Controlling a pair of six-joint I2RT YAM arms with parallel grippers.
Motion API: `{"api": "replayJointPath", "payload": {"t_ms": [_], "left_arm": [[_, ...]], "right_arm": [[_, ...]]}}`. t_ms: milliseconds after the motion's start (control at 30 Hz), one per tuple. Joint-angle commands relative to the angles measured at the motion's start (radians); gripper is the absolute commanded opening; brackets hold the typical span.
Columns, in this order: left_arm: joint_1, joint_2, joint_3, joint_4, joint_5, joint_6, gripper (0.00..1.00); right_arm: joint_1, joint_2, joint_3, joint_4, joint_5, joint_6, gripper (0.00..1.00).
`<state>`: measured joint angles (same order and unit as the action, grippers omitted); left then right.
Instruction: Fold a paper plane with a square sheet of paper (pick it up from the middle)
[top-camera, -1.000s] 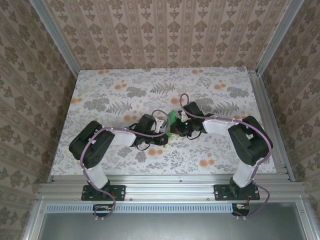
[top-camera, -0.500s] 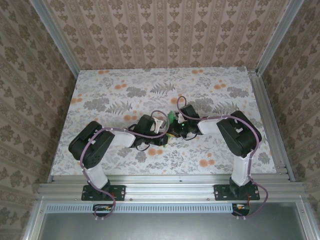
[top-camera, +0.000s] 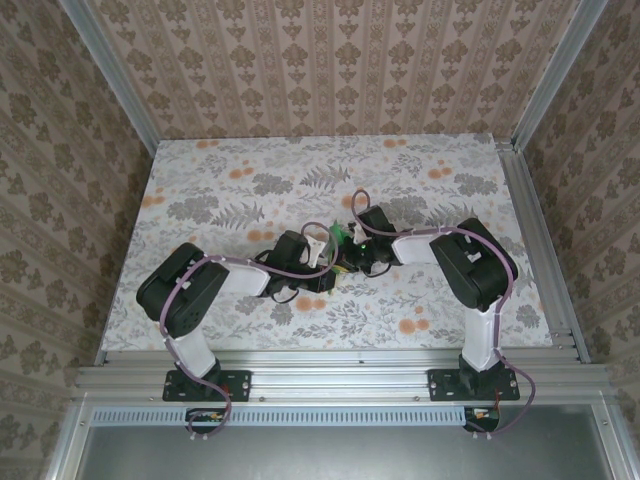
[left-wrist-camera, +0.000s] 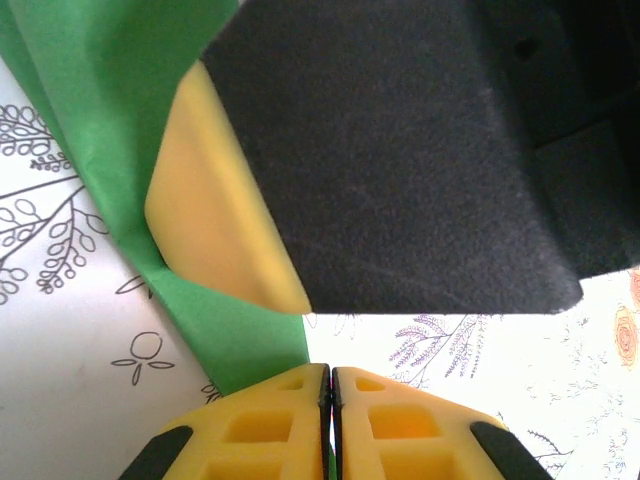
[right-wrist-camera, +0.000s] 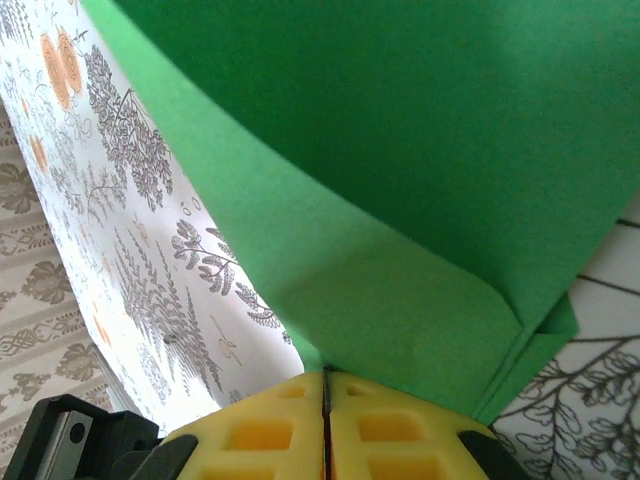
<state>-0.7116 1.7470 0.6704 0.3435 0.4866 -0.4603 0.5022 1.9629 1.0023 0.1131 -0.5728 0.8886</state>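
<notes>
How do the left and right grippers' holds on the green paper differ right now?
The left gripper pinches a narrow strip of the green paper; the right gripper pinches a broad, folded, layered part. The left gripper points in from the left, the right gripper from the right, tips nearly meeting at the middle of the table. Both have jaws shut on the paper.
</notes>
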Motion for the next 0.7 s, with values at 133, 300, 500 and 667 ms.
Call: {"api": "replayJointPath", "payload": {"t_ms": [133,300,500,667], "left_arm": [[-0.007,-0.007,-0.063,-0.201,-0.092,0.007,0.14],[-0.034,-0.025,-0.069,-0.214,-0.101,-0.006,0.14],[-0.054,-0.053,-0.095,-0.215,-0.103,-0.024,0.14],[-0.078,-0.059,-0.109,-0.227,-0.104,-0.025,0.14]], "right_arm": [[-0.008,0.065,0.004,-0.113,0.150,-0.045,0.10],[-0.010,0.067,0.002,-0.128,0.167,-0.056,0.10],[-0.008,0.071,-0.002,-0.131,0.171,-0.063,0.10],[-0.008,0.073,-0.006,-0.130,0.171,-0.068,0.09]]}}
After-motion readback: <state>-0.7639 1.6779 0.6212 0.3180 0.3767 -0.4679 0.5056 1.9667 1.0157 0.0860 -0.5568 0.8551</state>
